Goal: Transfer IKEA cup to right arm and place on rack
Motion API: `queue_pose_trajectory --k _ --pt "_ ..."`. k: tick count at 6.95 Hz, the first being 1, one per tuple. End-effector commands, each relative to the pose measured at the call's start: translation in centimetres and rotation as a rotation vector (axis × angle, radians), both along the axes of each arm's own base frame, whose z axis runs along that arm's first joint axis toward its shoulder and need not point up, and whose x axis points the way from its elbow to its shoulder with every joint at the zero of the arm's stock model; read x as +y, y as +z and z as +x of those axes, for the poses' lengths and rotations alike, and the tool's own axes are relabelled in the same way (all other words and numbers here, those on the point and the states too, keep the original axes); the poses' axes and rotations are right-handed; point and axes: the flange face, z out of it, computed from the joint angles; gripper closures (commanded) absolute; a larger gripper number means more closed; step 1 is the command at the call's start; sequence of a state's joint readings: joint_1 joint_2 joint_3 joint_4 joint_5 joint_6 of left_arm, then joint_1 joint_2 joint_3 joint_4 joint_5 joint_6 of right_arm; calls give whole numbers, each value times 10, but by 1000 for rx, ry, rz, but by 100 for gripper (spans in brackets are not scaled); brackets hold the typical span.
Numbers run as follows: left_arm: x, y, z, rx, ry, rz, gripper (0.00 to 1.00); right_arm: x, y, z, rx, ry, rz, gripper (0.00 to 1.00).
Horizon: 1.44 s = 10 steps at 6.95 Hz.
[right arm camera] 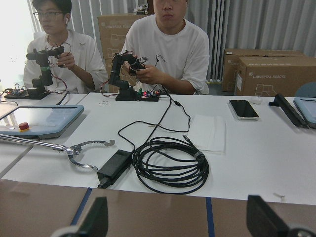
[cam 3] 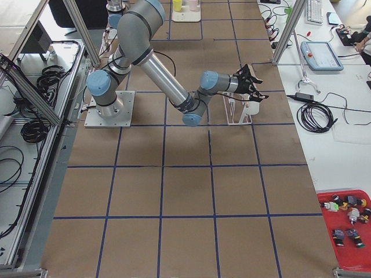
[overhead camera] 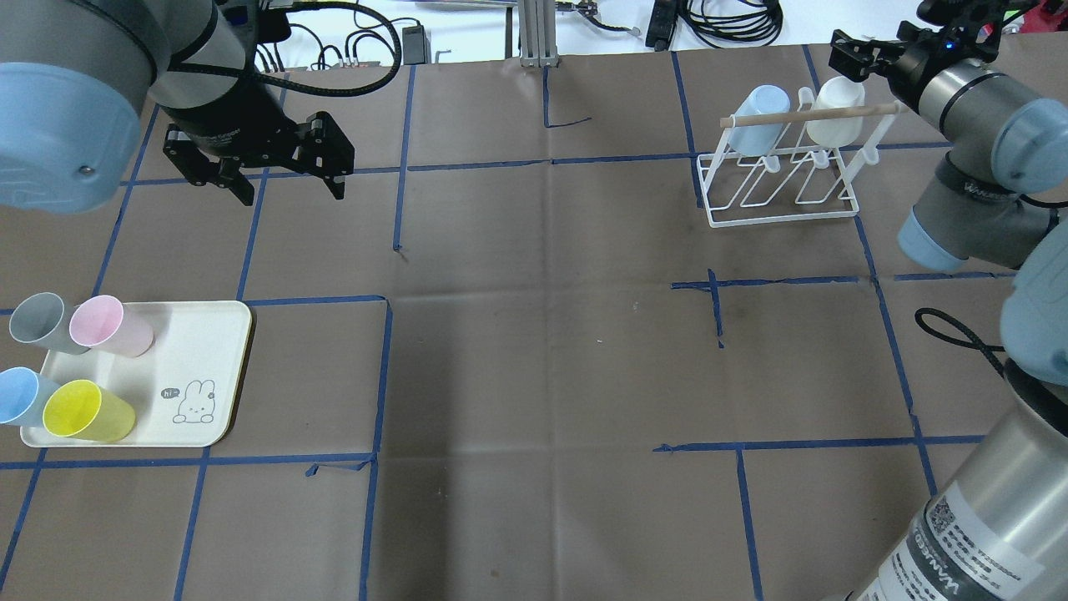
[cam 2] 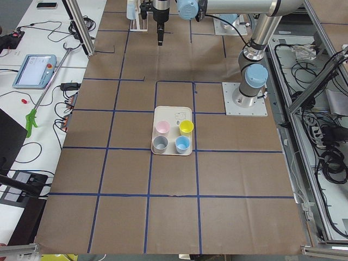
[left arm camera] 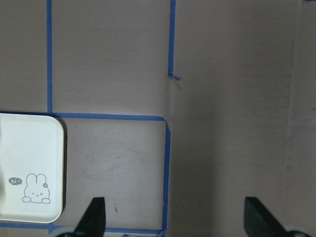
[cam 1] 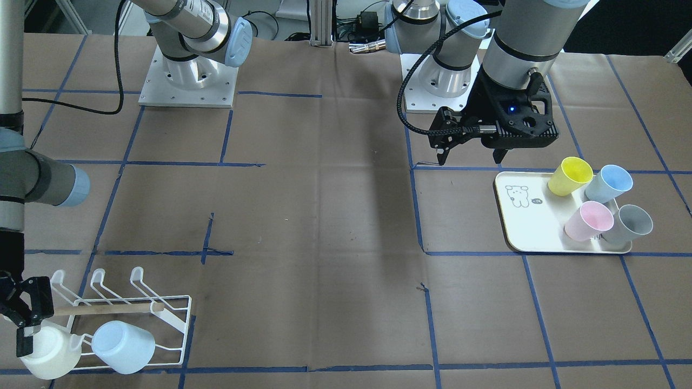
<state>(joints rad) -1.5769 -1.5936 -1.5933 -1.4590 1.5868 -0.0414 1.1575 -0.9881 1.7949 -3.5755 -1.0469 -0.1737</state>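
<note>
Overhead exterior, white cup (overhead camera: 838, 118) beside right gripper (overhead camera: 872, 50)

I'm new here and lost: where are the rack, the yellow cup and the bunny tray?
rack (overhead camera: 797, 116): overhead exterior view, on its wooden dowel.
yellow cup (overhead camera: 88, 411): overhead exterior view, on its side wall.
bunny tray (overhead camera: 192, 351): overhead exterior view, on bare surface.

white cup (cam 1: 51, 351): hung tilted on end prong of white wire rack (cam 1: 174, 320) | right end effector (cam 1: 19, 319): fingers spread, just beside cup
</note>
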Motion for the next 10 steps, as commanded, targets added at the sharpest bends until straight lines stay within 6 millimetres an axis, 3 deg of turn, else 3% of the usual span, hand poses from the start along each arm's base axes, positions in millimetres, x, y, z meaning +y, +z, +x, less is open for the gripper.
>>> queue_pose_trajectory --k 1,3,5,7,10 --pt "1 0 -3 29 -2 1 0 5 33 4 9 -4 10 0" --pt "0 0 -3 25 -3 -1 0 16 85 10 -20 -1 87 0" --pt "1 0 -2 20 -8 1 0 30 111 22 -119 11 321 0" --pt "3 -1 -2 22 -8 7 0 44 127 61 -150 54 447 0" --pt "4 -2 -2 20 -7 21 0 75 132 128 -97 47 723 0"
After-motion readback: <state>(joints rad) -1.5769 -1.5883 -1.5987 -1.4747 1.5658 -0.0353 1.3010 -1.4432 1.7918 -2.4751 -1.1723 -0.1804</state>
